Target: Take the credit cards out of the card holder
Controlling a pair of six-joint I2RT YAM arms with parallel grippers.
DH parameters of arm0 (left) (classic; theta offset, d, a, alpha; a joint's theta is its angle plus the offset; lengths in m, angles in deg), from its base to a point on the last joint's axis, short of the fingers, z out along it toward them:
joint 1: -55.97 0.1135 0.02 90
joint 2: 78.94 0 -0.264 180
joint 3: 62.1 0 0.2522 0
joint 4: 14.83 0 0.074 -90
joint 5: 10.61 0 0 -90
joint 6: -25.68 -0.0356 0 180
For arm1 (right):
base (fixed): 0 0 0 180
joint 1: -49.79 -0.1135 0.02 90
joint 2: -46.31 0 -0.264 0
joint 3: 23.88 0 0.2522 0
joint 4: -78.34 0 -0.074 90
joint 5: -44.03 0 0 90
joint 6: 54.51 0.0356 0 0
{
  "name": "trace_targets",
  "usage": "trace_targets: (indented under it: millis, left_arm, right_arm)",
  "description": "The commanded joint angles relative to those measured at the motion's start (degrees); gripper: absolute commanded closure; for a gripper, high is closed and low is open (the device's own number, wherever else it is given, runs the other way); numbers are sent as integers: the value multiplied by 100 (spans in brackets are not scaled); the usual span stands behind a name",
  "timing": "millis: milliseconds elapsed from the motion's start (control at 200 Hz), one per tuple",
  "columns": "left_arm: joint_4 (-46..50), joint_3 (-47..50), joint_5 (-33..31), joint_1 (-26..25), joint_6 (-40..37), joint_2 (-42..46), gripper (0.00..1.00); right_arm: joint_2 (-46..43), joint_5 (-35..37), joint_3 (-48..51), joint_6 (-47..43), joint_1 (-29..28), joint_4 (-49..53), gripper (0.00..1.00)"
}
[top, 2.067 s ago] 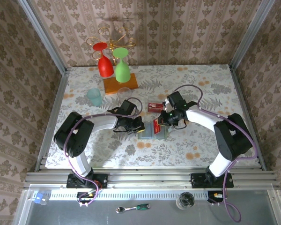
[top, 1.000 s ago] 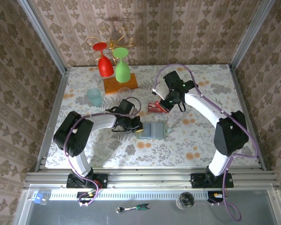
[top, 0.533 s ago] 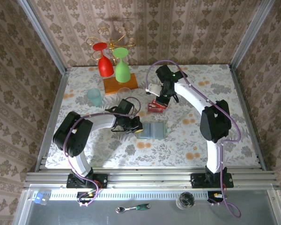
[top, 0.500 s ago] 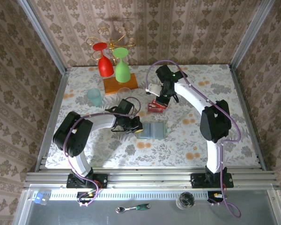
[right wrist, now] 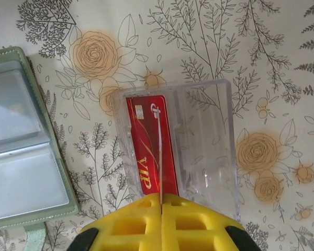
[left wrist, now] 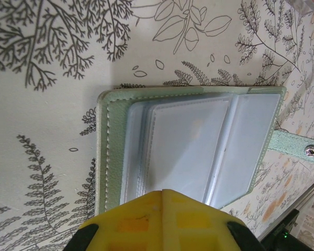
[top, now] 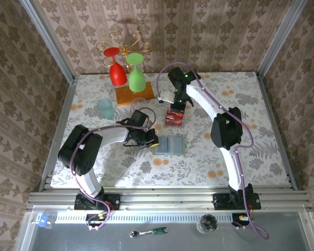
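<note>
Open holder [left wrist: 191, 146] flat just ahead of left gripper [left wrist: 162, 196], its fingers together, red card [right wrist: 149, 157] in clear tray [right wrist: 206, 141] just beyond right gripper [right wrist: 161, 201], fingers likewise closed

Card holder [top: 170, 145] open on table [top: 240, 104], credit card [right wrist: 146, 151] in clear tray [right wrist: 206, 141] just behind it, cup [top: 105, 108] far left

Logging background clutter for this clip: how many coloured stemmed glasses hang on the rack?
2. The red glass hangs upside down on the left of the gold rack, the green glass beside it on the right. None seems hidden.
</note>
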Motion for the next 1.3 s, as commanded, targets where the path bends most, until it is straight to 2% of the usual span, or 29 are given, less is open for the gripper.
trace_targets:
  millis: [0,110,305,400,685,795,950,1065,1160,1295]
  left_arm:
    - [-25,-53,80,72,72,134,94]
    - [2,-43,75,97,63,144,94]
    - [2,-12,67,134,58,134,94]
    - [10,2,41,132,38,185,94]
    - [4,153,-51,158,-46,401,94]
    - [-16,244,-155,189,-142,469,94]
    - [-205,442,-179,246,-131,547,94]
    - [-290,520,-163,248,-127,563,95]
    - [-332,545,-120,246,-140,532,96]
    - [-332,582,-102,246,-195,512,96]
  right_arm:
    - [192,66,-225,-182,-34,339,99]
    - [276,-11,-199,-183,-30,336,97]
    - [331,-6,-184,-92,-39,193,86]
    - [235,28,-141,-23,-38,107,84]
    - [-731,67,988,637,-72,-962,82]
    - [-1221,29,1738,1257,-117,-1676,80]
    - [-1918,-38,2947,2632,-242,-2822,77]
    - [-2235,-154,3645,3822,-353,-3492,82]
    - [-2289,-336,3859,4601,-431,-3630,84]
    - [-2396,-244,4230,5660,-554,-3926,88]
